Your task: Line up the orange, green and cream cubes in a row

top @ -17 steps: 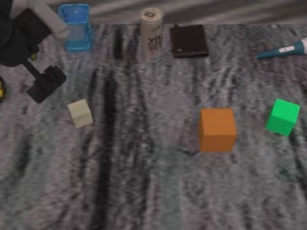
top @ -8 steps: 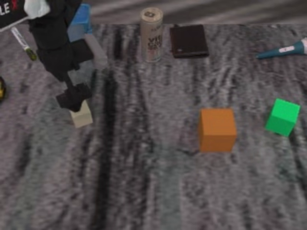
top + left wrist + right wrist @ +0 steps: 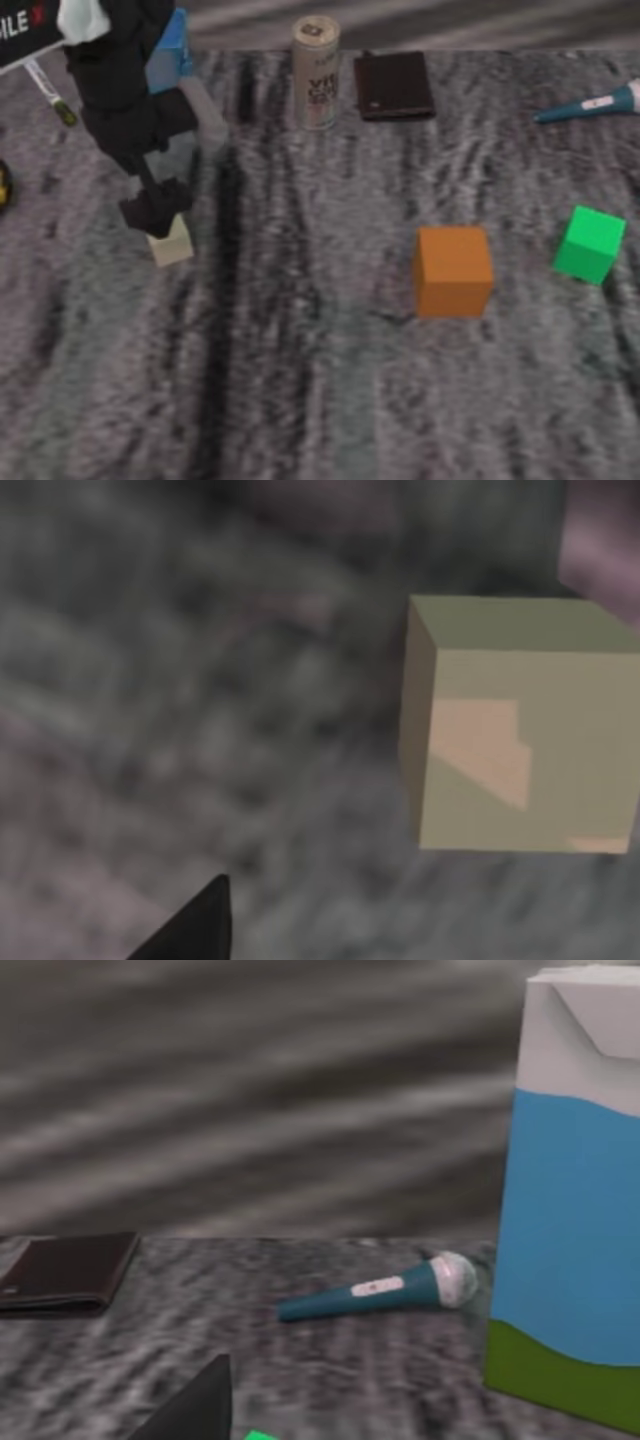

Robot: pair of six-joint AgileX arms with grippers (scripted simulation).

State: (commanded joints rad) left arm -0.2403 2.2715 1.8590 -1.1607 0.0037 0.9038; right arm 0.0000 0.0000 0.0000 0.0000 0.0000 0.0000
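Note:
The small cream cube [image 3: 172, 246] lies at the table's left, and it shows large in the right part of the left wrist view [image 3: 520, 725]. My left gripper [image 3: 157, 211] hangs open just above its far edge, hiding part of it; one dark fingertip [image 3: 200, 930] shows beside the cube, with nothing held. The large orange cube [image 3: 453, 271] sits right of centre. The green cube [image 3: 589, 244] lies near the right edge, and a sliver of it [image 3: 258, 1435] shows in the right wrist view. My right gripper is out of the top view; its fingertip [image 3: 200, 1405] shows, open and parked.
Along the back stand a blue box [image 3: 172, 50] partly behind my left arm, a tall can [image 3: 316, 72], a dark wallet [image 3: 394, 85] and a teal microphone [image 3: 590, 104]. A blue and white carton [image 3: 580, 1190] stands near my right gripper.
My left arm swung in from the far left corner to above the cream cube, then settled slightly lower over it. The cubes have not moved.

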